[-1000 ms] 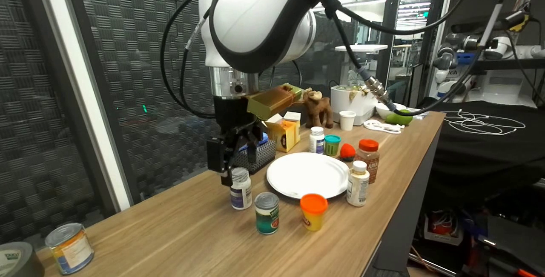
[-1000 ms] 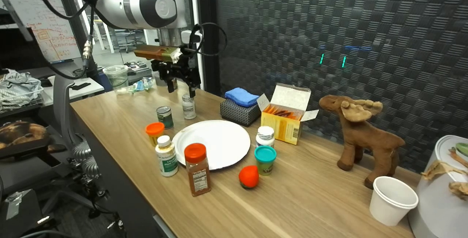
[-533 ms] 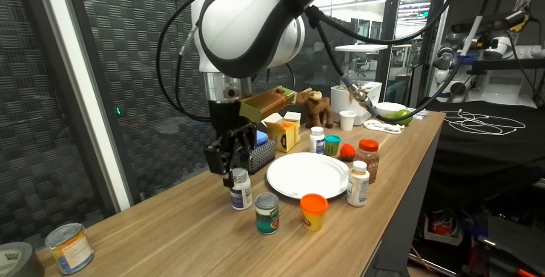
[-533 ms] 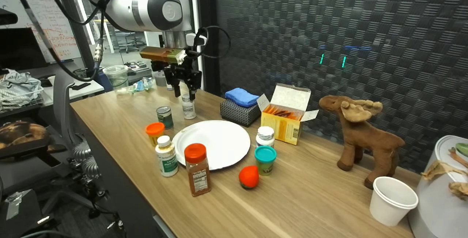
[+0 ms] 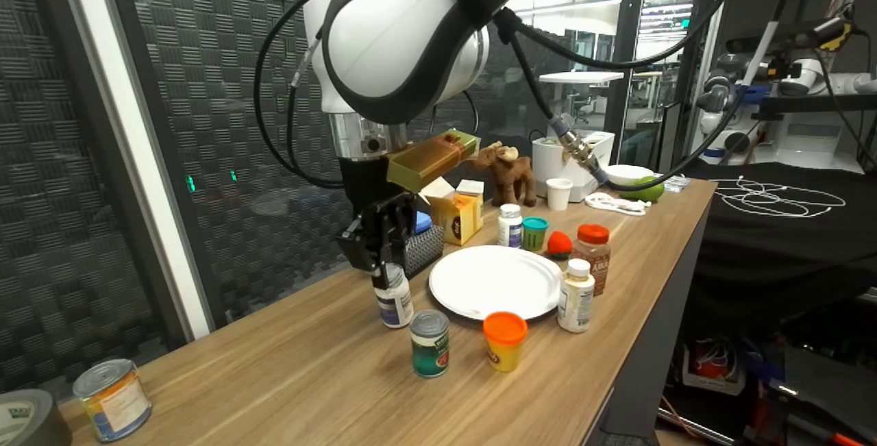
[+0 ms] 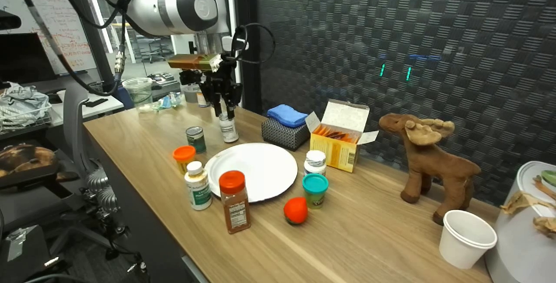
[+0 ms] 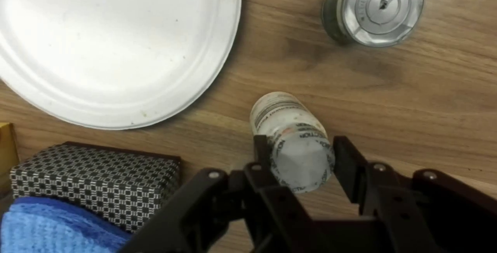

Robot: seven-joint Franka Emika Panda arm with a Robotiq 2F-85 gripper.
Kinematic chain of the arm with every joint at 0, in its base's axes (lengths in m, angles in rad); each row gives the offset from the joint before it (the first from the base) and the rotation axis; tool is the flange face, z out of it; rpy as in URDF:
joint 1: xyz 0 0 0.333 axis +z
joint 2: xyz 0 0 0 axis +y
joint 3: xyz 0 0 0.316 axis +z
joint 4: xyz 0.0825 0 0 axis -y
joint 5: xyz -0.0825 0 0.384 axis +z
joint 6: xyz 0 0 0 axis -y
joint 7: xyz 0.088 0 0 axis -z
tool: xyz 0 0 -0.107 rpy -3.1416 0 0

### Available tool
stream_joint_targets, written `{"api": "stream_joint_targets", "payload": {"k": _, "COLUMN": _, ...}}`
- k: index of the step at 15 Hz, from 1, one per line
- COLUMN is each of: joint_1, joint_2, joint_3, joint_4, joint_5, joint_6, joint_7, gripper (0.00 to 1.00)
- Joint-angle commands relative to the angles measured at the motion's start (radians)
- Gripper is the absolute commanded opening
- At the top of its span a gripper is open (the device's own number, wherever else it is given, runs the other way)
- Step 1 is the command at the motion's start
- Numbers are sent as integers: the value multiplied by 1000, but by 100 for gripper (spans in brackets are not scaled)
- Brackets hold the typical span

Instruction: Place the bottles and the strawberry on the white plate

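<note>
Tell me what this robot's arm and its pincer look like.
The arm is white and rounded with dark grey trim and a silver collar. Black cables loop along it, one with a metal connector. A gold-brown box sits above the pincer, which is black and two-fingered, with silvery screw heads.

In the wrist view, the metal end of the can (image 7: 372, 12) is stamped MADE IN CHINA, its last letter unclear. On the sealed bottle (image 7: 301, 156), CTION shows in the print around the top and, seemingly, "plement" on the label. In an exterior view, the labels of the white-capped bottle (image 6: 198, 187) and red-capped bottle (image 6: 236, 207) are too blurred to read; the yellow box (image 6: 332, 152) bears a barcode. Writing on the whiteboard (image 6: 77, 48) and roll of tape (image 5: 42, 420) is illegible.
</note>
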Motion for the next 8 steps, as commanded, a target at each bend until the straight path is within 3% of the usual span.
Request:
{"api": "stream_joint_targets", "payload": {"k": 1, "joint_1": -3, "joint_2": -68, "joint_3": -19, "joint_4": -19, "joint_5": 5, "joint_6": -3, "joint_7": 28, "gripper": 20}}
{"api": "stream_joint_targets", "payload": {"k": 8, "joint_1": -114, "joint_2": -192, "joint_3": -45, "joint_4": -107, "joint_5": 123, "joint_6": 24, "joint_7": 11, "gripper": 20}}
